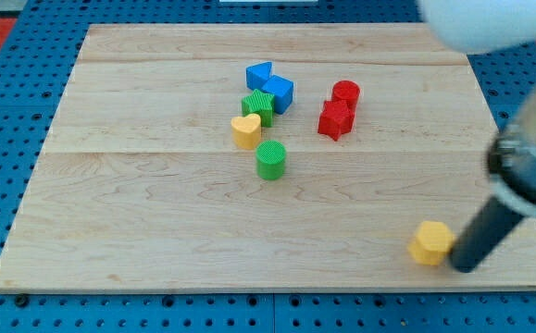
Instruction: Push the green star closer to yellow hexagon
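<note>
The green star point(259, 104) sits near the board's middle top, pressed between a blue cube point(278, 93) and a yellow heart point(245, 131). The yellow hexagon point(430, 242) lies far away at the view's bottom right, near the board's front edge. My tip point(460, 268) is at the bottom right, just to the right of and slightly below the yellow hexagon, close to or touching it. The dark rod slants up to the right from there. The tip is far from the green star.
A blue triangle point(259, 74) lies above the blue cube. A green cylinder point(270, 159) stands below the yellow heart. A red cylinder point(345, 93) and a red star point(335, 119) sit together right of the cluster. The arm's blurred body fills the right edge.
</note>
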`<act>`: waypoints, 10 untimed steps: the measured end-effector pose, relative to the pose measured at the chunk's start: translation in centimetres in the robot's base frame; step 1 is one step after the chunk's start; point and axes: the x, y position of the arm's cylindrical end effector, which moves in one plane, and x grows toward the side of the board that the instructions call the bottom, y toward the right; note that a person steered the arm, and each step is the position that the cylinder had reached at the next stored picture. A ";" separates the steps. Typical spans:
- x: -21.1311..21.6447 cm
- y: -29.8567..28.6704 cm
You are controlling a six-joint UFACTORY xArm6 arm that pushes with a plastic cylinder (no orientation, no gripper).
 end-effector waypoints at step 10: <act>-23.0 -17.8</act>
